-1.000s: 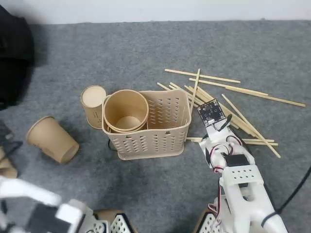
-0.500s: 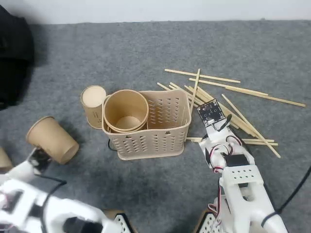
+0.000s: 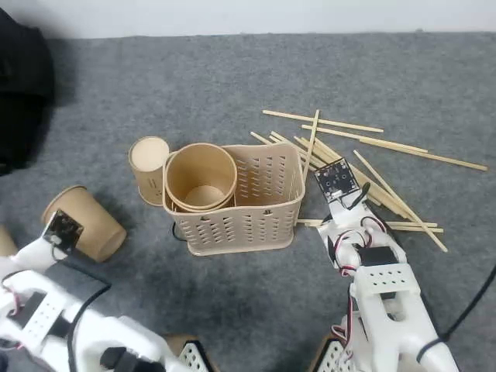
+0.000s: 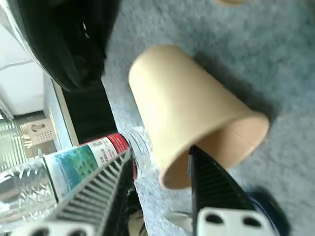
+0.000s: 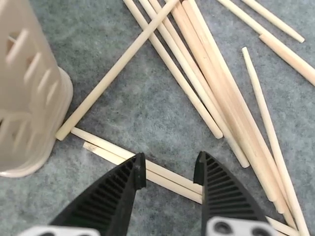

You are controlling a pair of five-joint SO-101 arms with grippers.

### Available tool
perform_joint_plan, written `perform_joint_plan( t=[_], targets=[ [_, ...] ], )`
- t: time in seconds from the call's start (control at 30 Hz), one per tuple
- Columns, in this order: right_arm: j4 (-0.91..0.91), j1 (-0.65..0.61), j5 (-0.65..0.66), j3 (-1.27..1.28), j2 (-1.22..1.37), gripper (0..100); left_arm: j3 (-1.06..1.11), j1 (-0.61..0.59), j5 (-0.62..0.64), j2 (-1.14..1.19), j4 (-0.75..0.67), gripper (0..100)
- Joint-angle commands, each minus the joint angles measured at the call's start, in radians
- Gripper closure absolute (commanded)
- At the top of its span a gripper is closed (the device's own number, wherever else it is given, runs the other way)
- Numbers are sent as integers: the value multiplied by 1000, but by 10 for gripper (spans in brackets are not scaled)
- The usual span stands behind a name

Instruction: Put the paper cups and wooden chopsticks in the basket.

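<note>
Looks like the cup-grabbing step. The left end effector (image 4: 160, 155) is about half open right at the mouth of the tan paper cup (image 3: 87, 225), which lies on its side near the grey carpeted bench's (image 3: 232, 77) left edge, and nothing's gripped yet. Next it should pinch the rim and carry the cup to the beige slotted plastic basket (image 3: 263, 213) mid-bench. The right end effector (image 5: 170, 160) hangs open over the loose wooden chopsticks (image 3: 364, 139) beside the basket.

The left arm (image 3: 46, 302) has advanced to the tipped paper cup (image 4: 187, 103), parted fingers (image 4: 211, 187) at its mouth.

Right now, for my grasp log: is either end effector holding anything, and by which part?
Nothing: left end effector open at the cup; right end effector open above chopsticks.
</note>
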Motion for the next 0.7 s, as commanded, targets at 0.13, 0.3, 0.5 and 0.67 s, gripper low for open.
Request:
perform_joint_plan(
  t=[0.13,0.3,0.5,0.67],
  targets=[
    [-19,-4,14,-9,-7,819,-36,43,77,-18,-37,826],
    [-19,-2,14,-9,-7,819,-39,68,118,143,-232,826],
    [-19,-5,14,-9,-7,819,-68,52,121,431,-522,830],
    [-19,-5,14,-9,-7,819,-94,43,123,523,-537,929]
  ],
)
